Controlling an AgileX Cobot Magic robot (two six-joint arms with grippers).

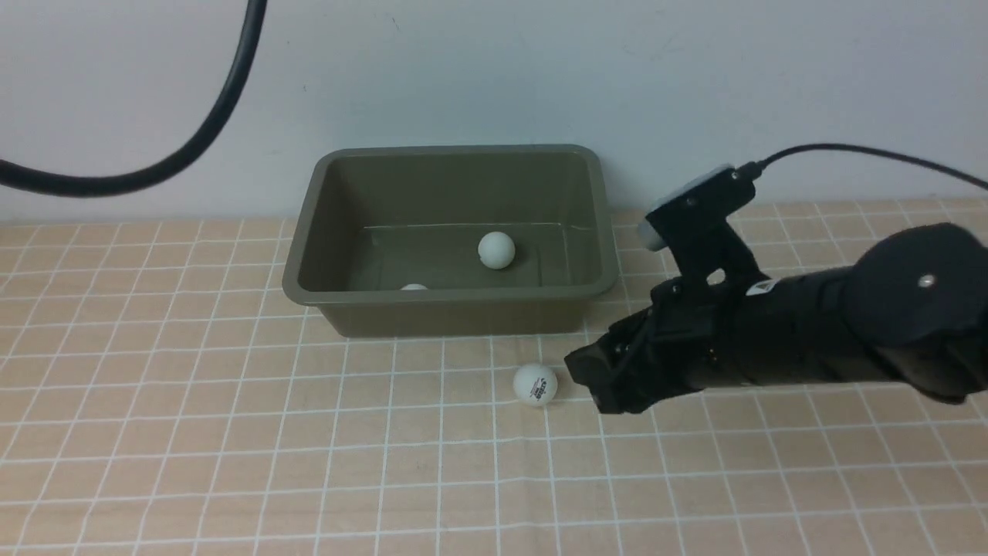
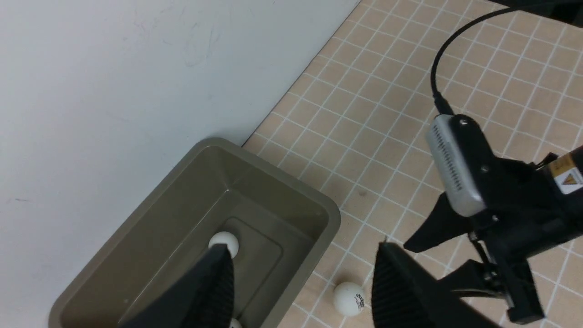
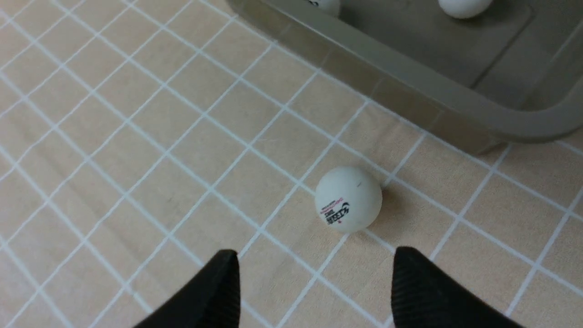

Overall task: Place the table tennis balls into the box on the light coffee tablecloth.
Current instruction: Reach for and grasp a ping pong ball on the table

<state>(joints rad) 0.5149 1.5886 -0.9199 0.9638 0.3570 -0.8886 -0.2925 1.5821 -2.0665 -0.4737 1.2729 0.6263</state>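
The right gripper (image 3: 316,255) is shown spread and empty near the lettered ball (image 3: 348,199) in its wrist view; the gripper is also visible frontally.

Black ribbed right pincer (image 3: 315,253), grey wrist camera (image 2: 448,171)

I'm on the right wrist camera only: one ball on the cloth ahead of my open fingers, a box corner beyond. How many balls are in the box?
Observer: Two. The centre ball sits mid-floor of the box; the near ball is half hidden behind the front wall.
Operator: Where's the left gripper?
Observer: The left gripper is open and empty, looking down on the box, outside the front view.
Operator: Any other balls outside?
Observer: No; the loose ball, just left of your right gripper, is the only one.
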